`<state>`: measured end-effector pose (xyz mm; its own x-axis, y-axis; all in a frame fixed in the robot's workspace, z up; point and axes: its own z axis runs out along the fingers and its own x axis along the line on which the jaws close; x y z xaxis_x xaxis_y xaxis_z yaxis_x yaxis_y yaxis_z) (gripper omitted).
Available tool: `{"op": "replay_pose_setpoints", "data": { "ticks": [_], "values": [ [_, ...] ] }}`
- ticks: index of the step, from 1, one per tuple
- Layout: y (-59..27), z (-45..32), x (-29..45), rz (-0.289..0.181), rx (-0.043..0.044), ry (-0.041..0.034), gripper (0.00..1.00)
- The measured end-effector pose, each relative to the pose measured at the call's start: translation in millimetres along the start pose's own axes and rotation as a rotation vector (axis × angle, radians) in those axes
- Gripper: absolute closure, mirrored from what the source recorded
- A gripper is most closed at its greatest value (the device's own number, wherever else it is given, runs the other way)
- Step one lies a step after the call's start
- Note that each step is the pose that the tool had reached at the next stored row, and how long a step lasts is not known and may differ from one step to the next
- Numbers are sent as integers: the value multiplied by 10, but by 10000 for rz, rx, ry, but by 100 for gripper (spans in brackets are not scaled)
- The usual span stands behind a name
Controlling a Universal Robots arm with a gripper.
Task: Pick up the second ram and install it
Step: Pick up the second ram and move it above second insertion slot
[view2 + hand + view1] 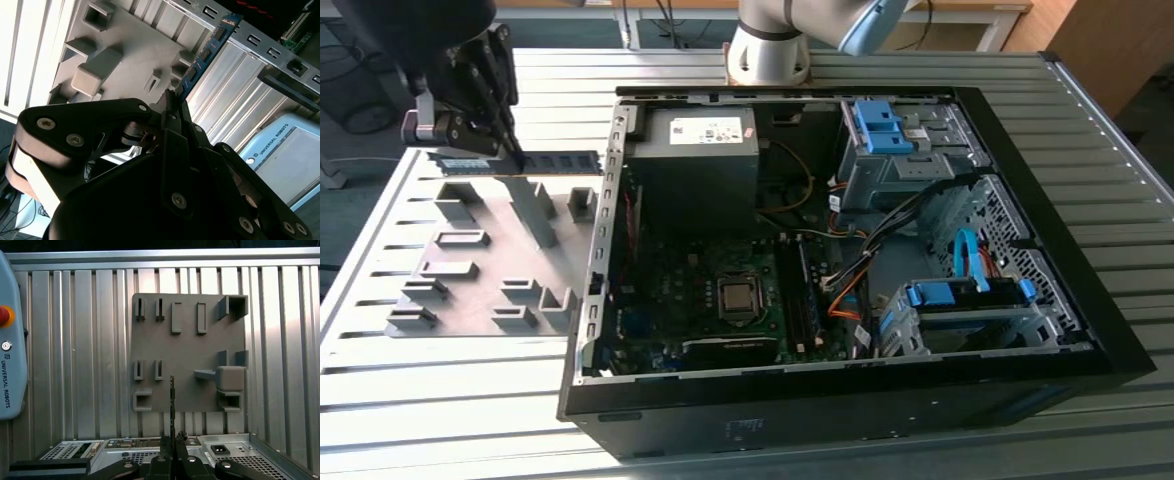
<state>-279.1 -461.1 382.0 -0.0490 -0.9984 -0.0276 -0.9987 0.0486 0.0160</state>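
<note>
We have the claw (511,160) clamped on the second ram (568,159), above the grey holder plate (480,270). Gripped so narrowly, we judge it may twist or slip.

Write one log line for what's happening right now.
gripper: shut on second ram | location: over grey holder plate | computer case: open, alongside | install: not yet

Counting one second ram (567,158) pinched in one gripper (172,439), one grey holder plate (494,260) lying at the exterior view's left, one open computer case (854,405) at its right holding one power supply (694,165), one processor socket (738,296) and two blue drive brackets (881,125), one arm base (767,45) standing far behind, one teach pendant (11,355)
</note>
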Motion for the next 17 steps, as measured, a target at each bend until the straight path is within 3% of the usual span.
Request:
{"op": "replay_pose_setpoints", "data": {
  "ticks": [6, 17],
  "values": [
    [-30, 0, -2, -1, 0, 0, 86],
    [-193, -1, -9, 0, 0, 0, 86]
  ]
}}
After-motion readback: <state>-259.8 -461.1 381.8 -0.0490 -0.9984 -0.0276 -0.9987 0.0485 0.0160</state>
